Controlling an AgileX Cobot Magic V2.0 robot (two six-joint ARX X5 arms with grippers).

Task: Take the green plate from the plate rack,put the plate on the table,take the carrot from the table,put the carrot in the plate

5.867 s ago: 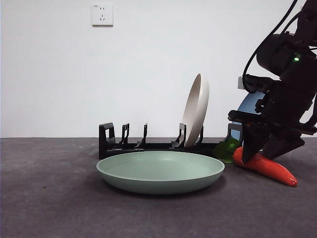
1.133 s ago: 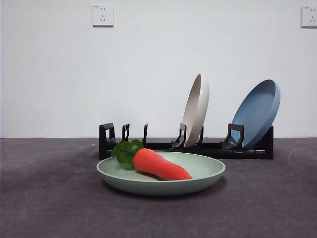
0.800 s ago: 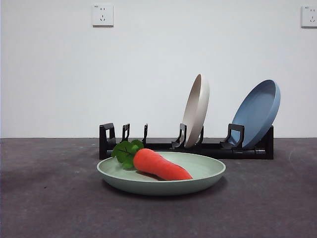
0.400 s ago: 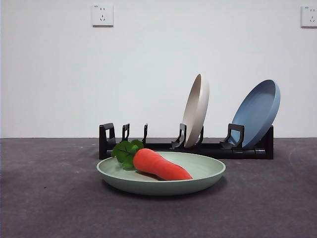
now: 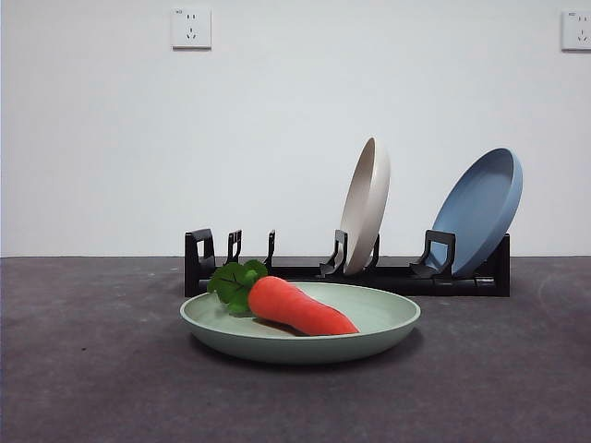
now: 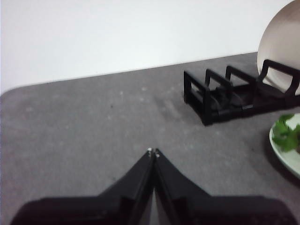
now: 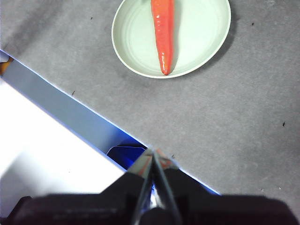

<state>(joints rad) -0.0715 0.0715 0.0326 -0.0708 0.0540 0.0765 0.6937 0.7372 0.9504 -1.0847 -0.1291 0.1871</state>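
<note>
The green plate (image 5: 388, 318) lies flat on the dark grey table (image 5: 92, 369) in front of the black plate rack (image 5: 277, 270). The orange-red carrot (image 5: 300, 308) lies inside the plate, leaves to the left. The right wrist view shows the plate (image 7: 201, 33) and the carrot (image 7: 163, 33) from above. The left wrist view shows the plate's edge (image 6: 288, 157) with the leaves (image 6: 286, 136) and the rack's end (image 6: 220, 96). My left gripper (image 6: 152, 152) is shut and empty, well away from the plate. My right gripper (image 7: 153, 152) is shut and empty, high above the table's edge.
A cream-white plate (image 5: 366, 205) and a blue plate (image 5: 480, 210) stand upright in the rack. The cream plate also shows in the left wrist view (image 6: 281, 42). A blue and white edge (image 7: 61, 122) crosses the right wrist view. Two wall sockets (image 5: 190, 27) sit on the white wall.
Since 5.5 s ago the carrot went from the table at the right, under a gripper, into the green plate, and that arm left the front view. Nothing on the table moved in the last second.
</note>
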